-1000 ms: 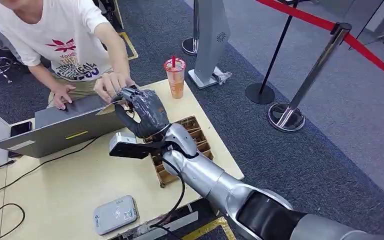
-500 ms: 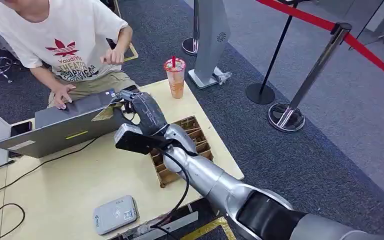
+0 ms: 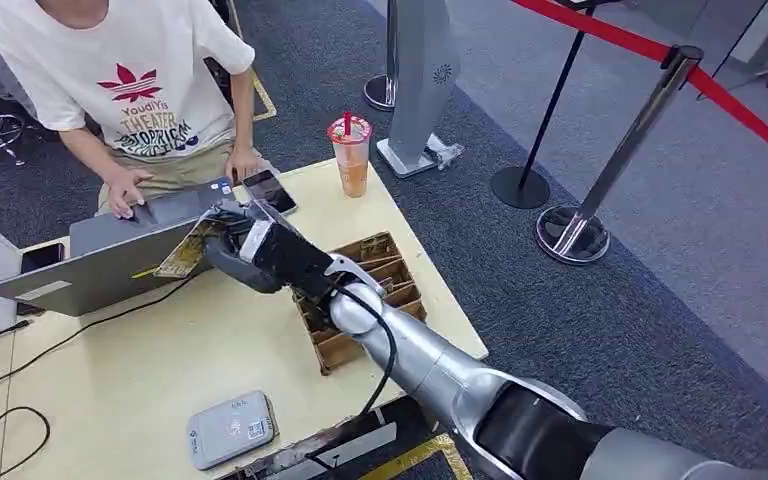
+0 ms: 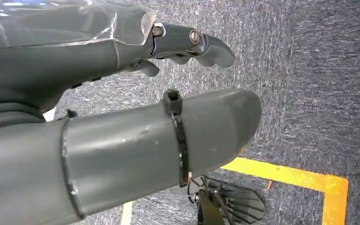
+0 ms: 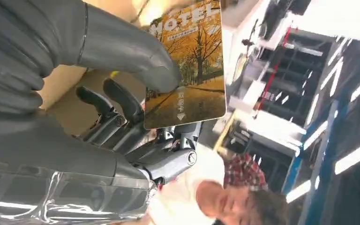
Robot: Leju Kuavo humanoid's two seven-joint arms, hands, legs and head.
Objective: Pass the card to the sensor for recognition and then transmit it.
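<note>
My right hand (image 3: 257,256) hovers over the tan table (image 3: 130,370), in front of the laptop, and pinches a golden card (image 3: 186,250). In the right wrist view the card (image 5: 187,70) shows "HOTEL" and autumn trees, clamped between the thumb and the dark fingers (image 5: 122,105) of my right hand (image 5: 89,126). The grey card sensor (image 3: 231,428) lies flat near the table's front edge, well below the card. My left hand (image 4: 122,61) hangs over carpet, fingers extended and holding nothing.
A person in a white T-shirt (image 3: 125,75) sits behind an open grey laptop (image 3: 110,260), one hand beside a phone (image 3: 270,190). A lidded drink cup (image 3: 350,155) stands at the far edge. A compartmented cardboard tray (image 3: 380,275) lies under my forearm. Cables cross the left side.
The person put the card into my right hand and pulled their hand back toward the phone. My right hand turned over and shifted left and lower with the card.
</note>
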